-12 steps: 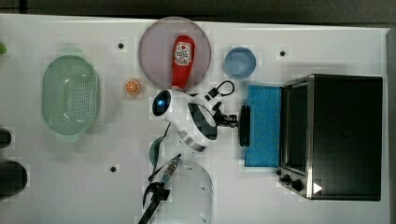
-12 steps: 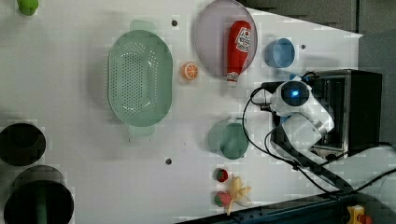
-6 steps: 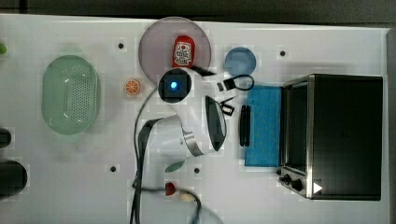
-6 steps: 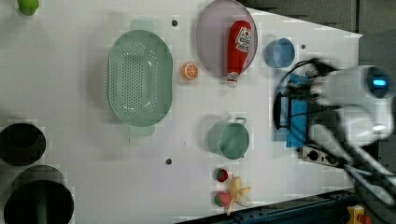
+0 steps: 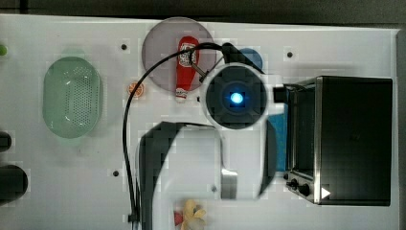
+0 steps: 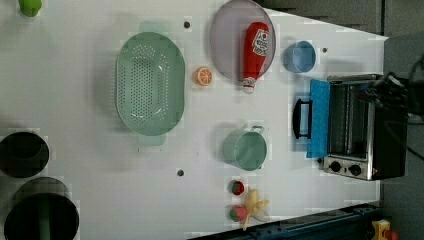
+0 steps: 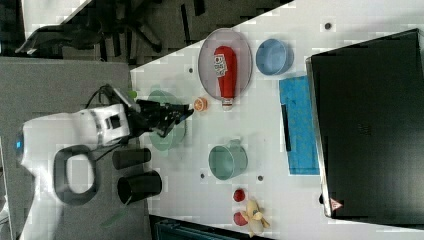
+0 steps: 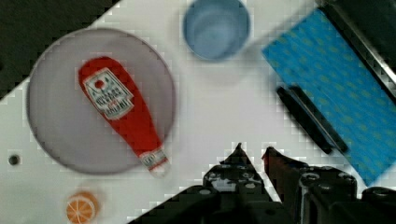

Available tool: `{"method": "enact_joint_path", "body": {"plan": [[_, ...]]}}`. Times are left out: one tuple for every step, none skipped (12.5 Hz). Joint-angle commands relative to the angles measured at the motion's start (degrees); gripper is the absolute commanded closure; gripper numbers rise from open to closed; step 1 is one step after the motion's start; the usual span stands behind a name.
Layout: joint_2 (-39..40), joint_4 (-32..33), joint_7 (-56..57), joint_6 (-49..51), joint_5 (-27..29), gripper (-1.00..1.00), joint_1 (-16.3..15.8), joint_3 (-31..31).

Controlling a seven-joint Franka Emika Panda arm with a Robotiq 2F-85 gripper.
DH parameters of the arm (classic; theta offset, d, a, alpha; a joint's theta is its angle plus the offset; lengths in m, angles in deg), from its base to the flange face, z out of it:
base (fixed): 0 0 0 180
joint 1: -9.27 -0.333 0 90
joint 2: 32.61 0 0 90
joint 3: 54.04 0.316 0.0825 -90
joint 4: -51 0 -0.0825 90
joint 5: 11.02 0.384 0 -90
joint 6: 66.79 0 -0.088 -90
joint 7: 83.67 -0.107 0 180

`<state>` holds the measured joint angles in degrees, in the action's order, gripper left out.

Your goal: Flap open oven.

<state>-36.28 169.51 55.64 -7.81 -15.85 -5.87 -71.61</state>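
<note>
The oven stands at the top view's right, its blue glass door folded down flat on the white table. The door's dark bar handle is at the edge farthest from the oven. In the wrist view the door and handle lie apart from my gripper, whose black fingertips stand a little apart with nothing between them. The right view shows the gripper lifted well above the table, away from the oven. In the top view my arm's wrist covers the gripper.
A red ketchup bottle lies on a grey plate, with a blue cup beside it. An orange slice, green colander, green pot, toy fruit and two black cylinders share the table.
My gripper has left the door handle and the arm has risen toward the top camera. The fingers have parted slightly. The door stays flat open.
</note>
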Motion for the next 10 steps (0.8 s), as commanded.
{"method": "enact_joint_path", "body": {"plan": [[-3.65, -1.97, -2.89, 10.74, 1.32, 0.65, 0.09, -0.81], [-5.18, -3.31, -2.97, 14.86, 1.32, 0.65, 0.1, -0.89], [-6.37, -4.71, -3.81, 18.31, 1.32, 0.65, 0.11, -0.89], [-7.3, -5.81, -5.83, 21.36, 1.32, 0.65, 0.13, -0.96], [-7.99, -6.53, -7.85, 23.11, 1.29, 0.65, 0.13, -0.95], [-8.58, -6.67, -8.16, 23.28, 1.23, 0.65, 0.12, -0.91], [-8.95, -6.66, -8.15, 23.15, 1.23, 0.65, 0.06, -0.72], [-9.08, -6.65, -8.15, 23.14, 1.21, 0.65, 0.06, -0.62], [-9.09, -6.65, -8.15, 23.14, 1.21, 0.65, 0.06, -0.64], [-9.08, -6.59, -8.15, 23.15, 1.21, 0.65, 0.06, -0.64]]}}
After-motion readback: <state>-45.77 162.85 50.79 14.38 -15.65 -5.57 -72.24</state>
